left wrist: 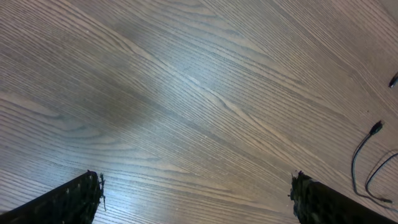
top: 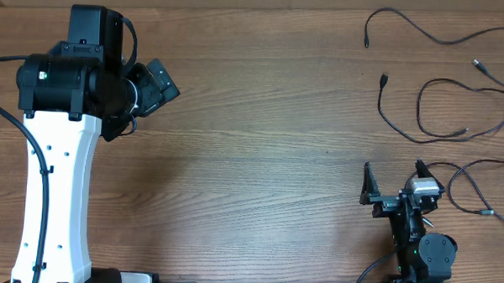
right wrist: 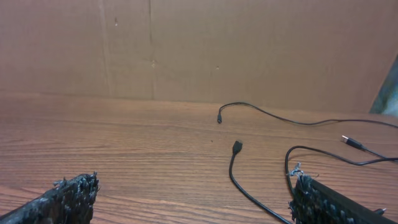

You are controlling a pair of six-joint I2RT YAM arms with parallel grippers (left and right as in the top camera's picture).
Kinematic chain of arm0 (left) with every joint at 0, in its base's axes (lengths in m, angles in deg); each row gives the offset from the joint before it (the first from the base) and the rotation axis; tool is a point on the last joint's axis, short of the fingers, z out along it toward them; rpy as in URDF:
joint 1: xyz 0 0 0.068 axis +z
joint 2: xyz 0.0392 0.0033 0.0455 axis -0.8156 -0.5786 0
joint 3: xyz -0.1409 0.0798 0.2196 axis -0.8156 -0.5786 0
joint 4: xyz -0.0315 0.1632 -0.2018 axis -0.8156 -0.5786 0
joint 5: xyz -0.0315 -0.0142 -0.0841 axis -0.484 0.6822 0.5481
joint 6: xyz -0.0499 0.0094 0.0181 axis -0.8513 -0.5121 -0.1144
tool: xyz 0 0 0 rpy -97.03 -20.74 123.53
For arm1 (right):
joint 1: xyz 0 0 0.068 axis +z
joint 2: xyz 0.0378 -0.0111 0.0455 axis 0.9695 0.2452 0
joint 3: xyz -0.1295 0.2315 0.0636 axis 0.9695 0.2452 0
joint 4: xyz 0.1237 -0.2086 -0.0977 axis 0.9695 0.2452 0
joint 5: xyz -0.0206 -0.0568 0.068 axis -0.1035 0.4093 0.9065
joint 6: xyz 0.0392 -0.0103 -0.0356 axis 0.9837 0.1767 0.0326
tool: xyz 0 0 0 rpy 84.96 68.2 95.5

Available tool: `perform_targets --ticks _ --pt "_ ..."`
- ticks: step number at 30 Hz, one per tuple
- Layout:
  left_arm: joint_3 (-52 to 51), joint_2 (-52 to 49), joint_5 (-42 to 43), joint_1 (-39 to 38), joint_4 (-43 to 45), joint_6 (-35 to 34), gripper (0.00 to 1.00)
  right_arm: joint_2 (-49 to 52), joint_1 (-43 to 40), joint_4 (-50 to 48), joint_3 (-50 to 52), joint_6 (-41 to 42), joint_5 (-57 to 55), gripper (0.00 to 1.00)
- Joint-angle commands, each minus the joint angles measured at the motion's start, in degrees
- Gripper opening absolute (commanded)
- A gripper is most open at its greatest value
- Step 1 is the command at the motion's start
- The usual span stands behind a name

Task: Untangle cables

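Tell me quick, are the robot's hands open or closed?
Left gripper: open, holding nothing.
Right gripper: open, holding nothing.

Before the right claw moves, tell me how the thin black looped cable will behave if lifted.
The thin black looped cable probably flops, since it lies in slack curves. Likely light, being thin. Its ends may trail.

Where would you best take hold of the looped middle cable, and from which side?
I'd grip the looped cable just behind its plug, on the short straight run lying flat, clear of other cords. Come straight down from above with the open right claw.
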Motion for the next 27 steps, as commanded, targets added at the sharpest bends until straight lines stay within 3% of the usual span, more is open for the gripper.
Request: perform_targets --ticks 1,13,19,27 --pt "0.9 1.16 -0.55 -0.09 0.11 1.09 1.0 -0.68 0.11 -0.35 0.57 0.17 -0.37 1.0" --pt "0.9 1.55 -1.38 0.02 -0.37 1.11 0.99 -0.68 0.11 -0.35 0.57 0.2 -0.39 1.0" --pt "0.39 3.96 -3.52 -0.15 -4.83 1.14 1.0 -0.68 0.11 -0.35 0.57 0.17 -0.39 1.0" --pt "-11.89 15.52 -7.13 -0.04 -1.16 2.99 0.99 -0.68 0.11 -0.35 0.57 0.17 -0.39 1.0"
